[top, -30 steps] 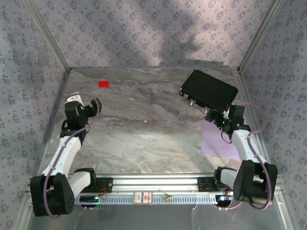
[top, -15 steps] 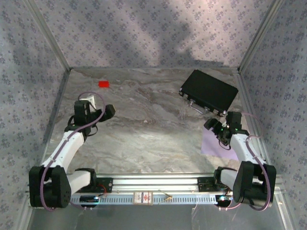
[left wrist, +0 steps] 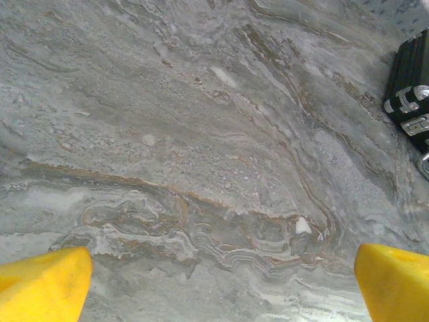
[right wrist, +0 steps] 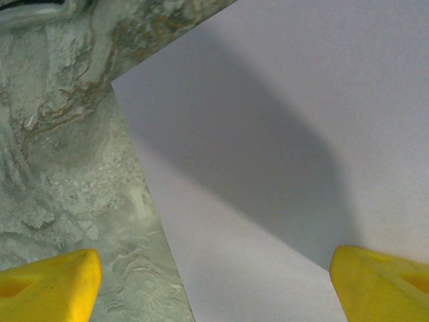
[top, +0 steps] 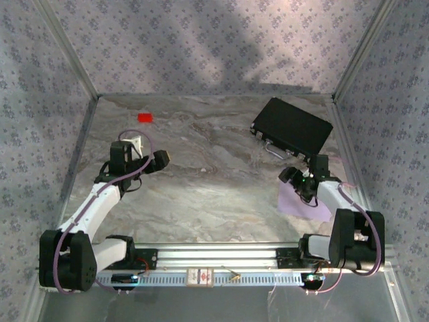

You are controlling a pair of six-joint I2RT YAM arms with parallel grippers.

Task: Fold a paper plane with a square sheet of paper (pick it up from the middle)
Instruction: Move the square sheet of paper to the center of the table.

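Both arms have shifted over the last second. The left claw (top: 161, 159) has swung in toward the middle of the marbled worktop (top: 214, 194), and the right claw (right wrist: 214, 285) has come back from the black case (top: 292, 127) to press on the square sheet of paper (top: 292, 201). That lilac sheet lies flat at the near right of the worktop. Both claws are spread wide and hold nothing. The right one straddles the sheet's left edge, one yellow fingertip (right wrist: 47, 285) above bare marble.

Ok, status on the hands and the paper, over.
Right hand open, pressing on the paper. Left hand open over the table. Paper flat, unfolded. Black case apart from it.
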